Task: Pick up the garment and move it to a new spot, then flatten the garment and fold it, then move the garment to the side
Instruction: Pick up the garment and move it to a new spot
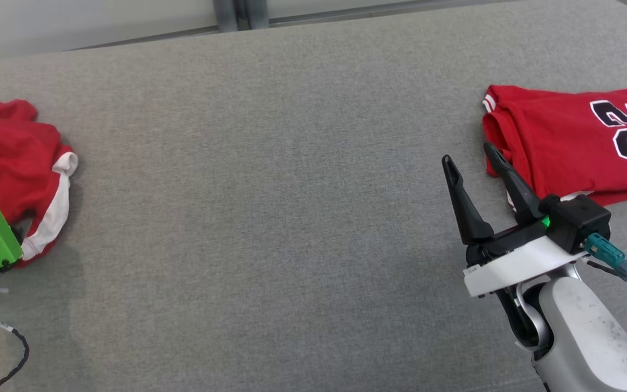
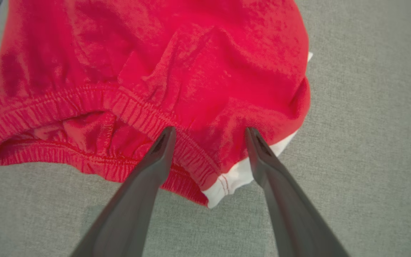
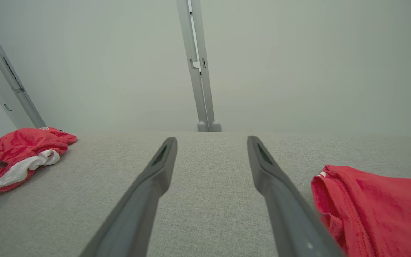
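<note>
The crumpled red shorts (image 2: pixel 155 64) are seen just beyond the left gripper's (image 2: pixel 209 132) spread fingers, waistband (image 2: pixel 134 107) crosswise at mid-frame; the right gripper (image 1: pixel 467 152), likewise spread, is well apart.

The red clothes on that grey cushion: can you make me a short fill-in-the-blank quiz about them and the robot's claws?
1. The folded jersey on the robot's right bears the number ____.
2. The crumpled garment on its left is red with ____ trim.
3. The left claw hangs over that garment, fingers ____.
4. The right claw, beside the jersey, holds ____.

Missing words: 23; white; open; nothing.
</note>
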You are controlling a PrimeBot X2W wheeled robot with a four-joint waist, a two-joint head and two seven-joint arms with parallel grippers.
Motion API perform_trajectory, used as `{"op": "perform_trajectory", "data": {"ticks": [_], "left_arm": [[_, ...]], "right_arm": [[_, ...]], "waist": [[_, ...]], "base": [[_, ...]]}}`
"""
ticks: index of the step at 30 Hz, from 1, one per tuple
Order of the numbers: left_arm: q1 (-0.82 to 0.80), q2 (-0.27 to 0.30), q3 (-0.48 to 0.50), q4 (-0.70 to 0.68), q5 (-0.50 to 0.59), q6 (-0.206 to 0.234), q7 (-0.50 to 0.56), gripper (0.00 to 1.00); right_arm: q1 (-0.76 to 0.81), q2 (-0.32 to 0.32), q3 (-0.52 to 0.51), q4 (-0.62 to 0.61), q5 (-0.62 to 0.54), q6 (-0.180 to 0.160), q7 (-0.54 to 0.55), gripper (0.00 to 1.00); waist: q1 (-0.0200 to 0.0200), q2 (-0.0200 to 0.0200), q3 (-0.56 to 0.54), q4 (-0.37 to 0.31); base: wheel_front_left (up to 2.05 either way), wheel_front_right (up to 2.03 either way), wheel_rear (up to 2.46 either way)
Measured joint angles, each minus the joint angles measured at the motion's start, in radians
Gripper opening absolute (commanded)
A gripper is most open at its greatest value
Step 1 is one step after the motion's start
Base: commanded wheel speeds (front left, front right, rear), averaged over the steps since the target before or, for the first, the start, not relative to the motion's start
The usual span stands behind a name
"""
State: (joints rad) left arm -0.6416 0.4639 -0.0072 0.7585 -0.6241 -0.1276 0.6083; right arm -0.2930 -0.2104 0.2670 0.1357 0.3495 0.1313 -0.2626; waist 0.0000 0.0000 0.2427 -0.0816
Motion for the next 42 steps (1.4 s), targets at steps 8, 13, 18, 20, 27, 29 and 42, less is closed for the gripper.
{"op": "perform_trajectory", "data": {"ticks": [8, 13, 18, 20, 27, 29, 42], "left_arm": [[-0.026, 0.025, -0.056, 0.086, -0.018, 0.0, 0.106, 0.96], [-0.034, 0.038, -0.1, 0.061, -0.03, 0.0, 0.092, 0.0], [-0.03, 0.066, -0.191, -0.022, -0.038, -0.001, 0.068, 0.0], [-0.031, 0.085, -0.241, -0.082, -0.041, -0.001, 0.068, 0.0], [-0.045, 0.141, -0.411, -0.31, -0.064, -0.001, 0.09, 0.0], [-0.058, 0.151, -0.45, -0.369, -0.069, -0.001, 0.09, 0.0], [-0.185, 0.017, -0.646, -0.668, -0.144, -0.001, 0.038, 0.0]], "right_arm": [[-0.009, 0.009, -0.004, 0.002, 0.0, 0.0, 0.0, 1.0], [-0.009, 0.014, -0.004, 0.01, -0.001, 0.0, 0.0, 1.0], [0.004, 0.018, -0.008, 0.019, 0.0, 0.0, 0.0, 1.0], [0.013, 0.019, -0.013, 0.022, 0.0, 0.0, 0.0, 1.0], [0.052, 0.026, -0.023, 0.036, 0.01, 0.0, 0.0, 1.0], [0.062, 0.027, -0.027, 0.039, 0.012, 0.0, 0.0, 1.0], [0.104, 0.008, -0.092, 0.044, 0.017, 0.0, 0.0, 1.0]], "waist": [[0.0, 0.0, 0.064, -0.064], [0.0, 0.0, 0.058, -0.072], [0.0, 0.0, 0.015, -0.065], [0.0, 0.0, -0.012, -0.06], [0.0, 0.0, -0.111, -0.049], [0.0, 0.0, -0.136, -0.05], [0.0, 0.0, -0.227, -0.118]], "base": [[0.0, 0.0, 0.0], [0.0, 0.0, 0.0], [0.0, 0.0, 0.0], [0.0, 0.0, 0.0], [0.0, 0.0, 0.0], [0.0, 0.0, 0.0], [0.0, 0.0, 0.0]]}}
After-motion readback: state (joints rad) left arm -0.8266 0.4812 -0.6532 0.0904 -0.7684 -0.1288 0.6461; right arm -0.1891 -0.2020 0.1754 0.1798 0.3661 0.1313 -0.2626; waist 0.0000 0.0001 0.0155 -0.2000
